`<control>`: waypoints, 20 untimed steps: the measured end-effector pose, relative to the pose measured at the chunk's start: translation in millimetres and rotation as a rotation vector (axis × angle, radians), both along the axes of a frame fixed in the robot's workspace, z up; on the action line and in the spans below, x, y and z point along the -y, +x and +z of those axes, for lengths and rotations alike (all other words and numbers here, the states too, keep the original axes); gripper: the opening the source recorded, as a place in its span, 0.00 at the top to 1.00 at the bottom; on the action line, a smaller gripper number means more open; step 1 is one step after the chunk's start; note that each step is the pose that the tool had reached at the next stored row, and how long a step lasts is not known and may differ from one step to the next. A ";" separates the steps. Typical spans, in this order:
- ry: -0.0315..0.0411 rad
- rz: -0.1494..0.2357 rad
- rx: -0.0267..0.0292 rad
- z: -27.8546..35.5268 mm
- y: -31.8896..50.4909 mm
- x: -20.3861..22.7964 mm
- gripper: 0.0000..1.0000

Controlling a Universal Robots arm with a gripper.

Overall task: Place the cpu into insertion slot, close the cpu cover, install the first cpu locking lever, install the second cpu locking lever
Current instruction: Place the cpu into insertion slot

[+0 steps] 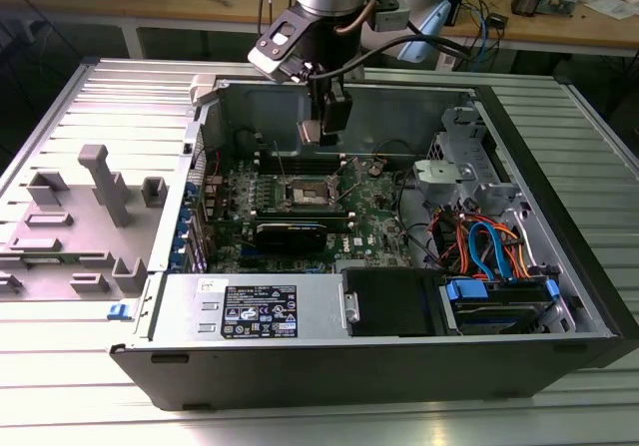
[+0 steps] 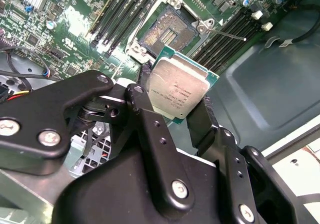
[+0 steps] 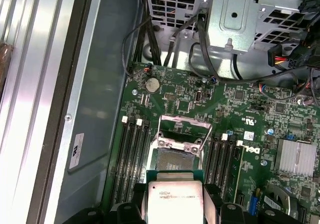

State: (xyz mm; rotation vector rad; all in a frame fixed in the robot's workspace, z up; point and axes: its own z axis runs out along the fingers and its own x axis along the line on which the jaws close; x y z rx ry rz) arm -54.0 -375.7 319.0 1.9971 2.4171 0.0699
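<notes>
Gripping one cpu (image 2: 177,91) by two opposite edges, the single claw (image 2: 175,99) has both black fingers (image 2: 145,91) clamped on it, the silvery top facing the camera in both wrist views. In the exterior view the claw (image 1: 318,132) hangs inside one open computer case (image 1: 399,371) that lies on a ribbed metal bench (image 1: 80,396). There the cpu (image 1: 311,132) is held in the air above the green board, clear of it.

One insertion slot (image 3: 176,159) sits on the board with its dark centre bare. The cpu (image 3: 175,204) is near the slot and apart from it, not seated. One cpu cover (image 3: 181,144) stands swung up at the slot's far edge, its window open.

Two banks of long black memory slots (image 3: 135,154) flank the slot, one on each side. One thin wire lever (image 2: 227,33) sticks out beside the insertion slot (image 2: 167,31). One round coin battery (image 3: 152,85) lies beyond the cover. One grey moulded tray (image 1: 90,217) rests on the bench at the exterior view's left.
</notes>
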 end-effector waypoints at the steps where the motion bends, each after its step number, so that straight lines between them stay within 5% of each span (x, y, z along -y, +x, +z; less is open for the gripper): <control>1: 0.0001 0.000 0.0001 0.0 0.0 0.0 0.46; 14: 0.0003 -0.006 0.0003 -0.8 -0.1 -0.1 0.46; 20: -0.0002 -0.084 -0.0004 -11.4 -0.4 -0.3 0.46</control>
